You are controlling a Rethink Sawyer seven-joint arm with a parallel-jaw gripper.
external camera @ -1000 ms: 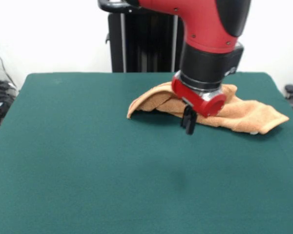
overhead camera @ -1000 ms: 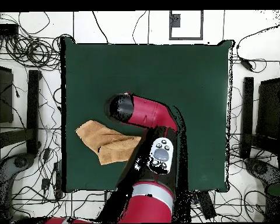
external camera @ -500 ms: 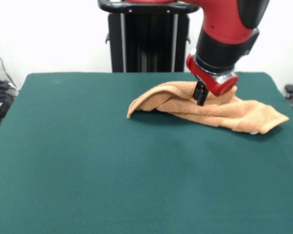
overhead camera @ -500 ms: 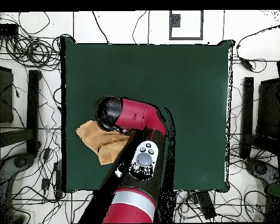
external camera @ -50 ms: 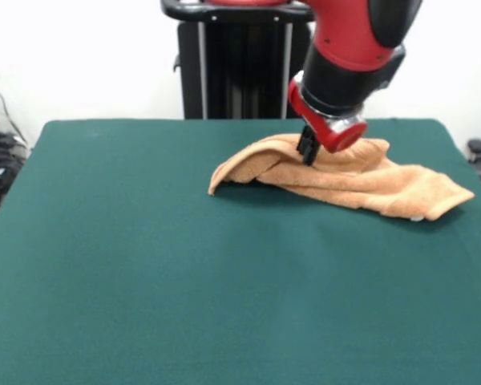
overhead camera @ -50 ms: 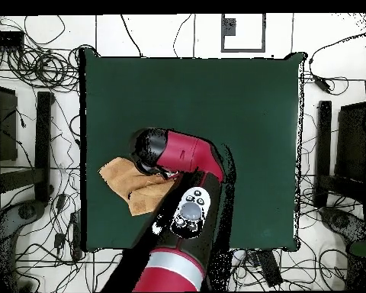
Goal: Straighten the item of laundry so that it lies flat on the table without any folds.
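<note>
The gripper (external camera @ -50 ms: 308,152) hovers at the rumpled towel's (external camera @ -50 ms: 361,183) raised fold, seemingly to grasp it, jaw state indiscernible.

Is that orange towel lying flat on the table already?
No, the towel is bunched into a raised hump with folds on the table, right under the tool.

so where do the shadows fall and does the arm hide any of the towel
Front view: even, soft light; a thin dark shadow lies on the table under the towel's raised near edge, and the tool covers a small part of its hump. Overhead view: the arm hides much of the towel, and the tool cannot be seen.
</note>
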